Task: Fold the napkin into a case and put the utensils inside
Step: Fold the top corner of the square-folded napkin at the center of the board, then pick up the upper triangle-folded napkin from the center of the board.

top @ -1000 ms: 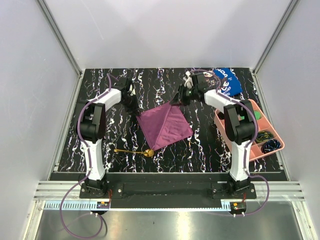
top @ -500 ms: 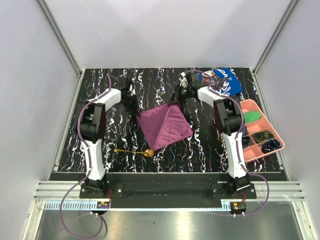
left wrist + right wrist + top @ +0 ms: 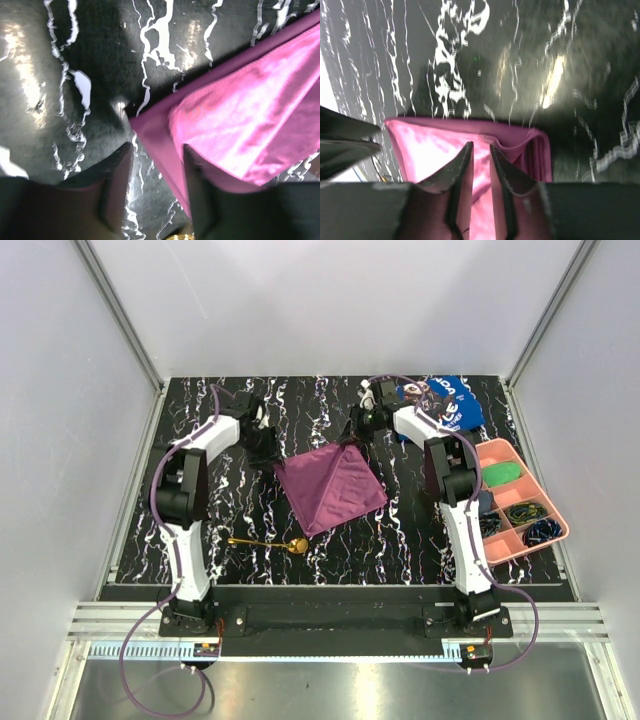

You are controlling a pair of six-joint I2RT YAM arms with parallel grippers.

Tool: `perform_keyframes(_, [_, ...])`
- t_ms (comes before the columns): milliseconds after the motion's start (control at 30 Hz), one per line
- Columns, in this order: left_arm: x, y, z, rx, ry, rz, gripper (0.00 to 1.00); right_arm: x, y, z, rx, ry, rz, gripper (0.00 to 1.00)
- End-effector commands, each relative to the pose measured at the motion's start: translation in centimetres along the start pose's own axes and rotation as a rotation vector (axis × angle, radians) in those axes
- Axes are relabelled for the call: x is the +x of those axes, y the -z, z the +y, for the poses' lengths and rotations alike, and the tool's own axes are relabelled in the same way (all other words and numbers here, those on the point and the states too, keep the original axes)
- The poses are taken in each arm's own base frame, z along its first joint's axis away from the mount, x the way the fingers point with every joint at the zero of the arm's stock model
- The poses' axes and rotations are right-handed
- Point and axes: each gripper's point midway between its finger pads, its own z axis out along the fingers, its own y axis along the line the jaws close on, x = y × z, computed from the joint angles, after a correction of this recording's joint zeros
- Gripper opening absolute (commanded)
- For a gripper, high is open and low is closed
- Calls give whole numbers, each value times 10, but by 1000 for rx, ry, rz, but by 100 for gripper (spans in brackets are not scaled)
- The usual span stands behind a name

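Lying nearest, spoon (image 3: 268, 543): gold, flat on the black marbled table (image 3: 400, 530), handle pointing left, bowl just beside the napkin's near corner.
Napkin (image 3: 330, 488): plum-purple and folded into a layered diamond at the middle of the table, with a crease running from its far corner to its near one. It is not yet a narrow case, and the spoon lies outside it.
Tray (image 3: 532, 548): pink, with compartments, at the table's right edge and well apart from the napkin. Small items sit in its sections.
Left tool (image 3: 157, 150): released. Its fingers (image 3: 117, 185) stand apart, low over the table at the napkin's left corner, with the cloth's edge running between them. The wrist view shows the upper layer set back from the lower edge.
Right tool (image 3: 480, 147): at the napkin's far corner, jaws only narrowly apart with bright cloth showing in the gap. I cannot tell whether they pinch it.
Blue cloth (image 3: 452, 400): printed with white lettering, at the table's far right, beyond the right arm.
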Motion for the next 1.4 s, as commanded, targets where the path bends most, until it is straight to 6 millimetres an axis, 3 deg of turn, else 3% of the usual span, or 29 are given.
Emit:
perform_keyframes(0, [-35, 58, -11, 24, -13, -167, 58, -33, 73, 49, 61, 93, -99, 31])
perform_keyframes(33, [-35, 60, -10, 25, -6, -169, 62, -28, 78, 46, 90, 90, -94, 39])
perform_keyframes(67, [-35, 62, -7, 24, 8, -174, 75, -26, 85, 47, 111, 93, -97, 42])
perform_keyframes(100, [-33, 62, -6, 24, 18, -170, 78, -26, 99, 53, 141, 103, -116, 45])
perform_keyframes(167, [-30, 56, -6, 37, 41, -155, 81, -10, 103, 55, 152, 98, -93, 52])
perform_keyframes(267, [-27, 40, -8, 53, 84, -122, 78, 17, 107, 77, 146, 146, -61, 58])
perform_keyframes(300, [-26, 36, -8, 52, 94, -116, 76, 34, 104, 89, 158, 181, -40, 59])
perform_keyframes(400, [-30, 27, -11, 44, 112, -128, 75, 62, 98, 102, 193, 242, -9, 64])
perform_keyframes(433, [-32, 25, -12, 41, 120, -137, 75, 81, 90, 118, 188, 288, 20, 65])
perform_keyframes(633, [-30, 10, -15, -33, 170, -161, 74, 136, 68, 136, 266, 431, 83, 70])
perform_keyframes(700, [-28, 4, -12, -66, 184, -164, 72, 145, 62, 132, 307, 469, 99, 71])
perform_keyframes(833, [-20, -9, -14, -102, 216, -150, 65, 161, 56, 132, 334, 516, 128, 72])
perform_keyframes(1033, [-5, -16, -3, -180, 254, -141, 63, 185, 43, 139, 322, 566, 169, 72])
perform_keyframes(1267, [-1, -25, 2, -201, 252, -124, 57, 204, 20, 134, 341, 587, 196, 58])
perform_keyframes(1300, [0, -28, 3, -204, 253, -119, 51, 207, 18, 134, 342, 588, 202, 56])
perform_keyframes(1367, [1, -28, 4, -207, 252, -117, 50, 215, 14, 132, 349, 598, 216, 55])
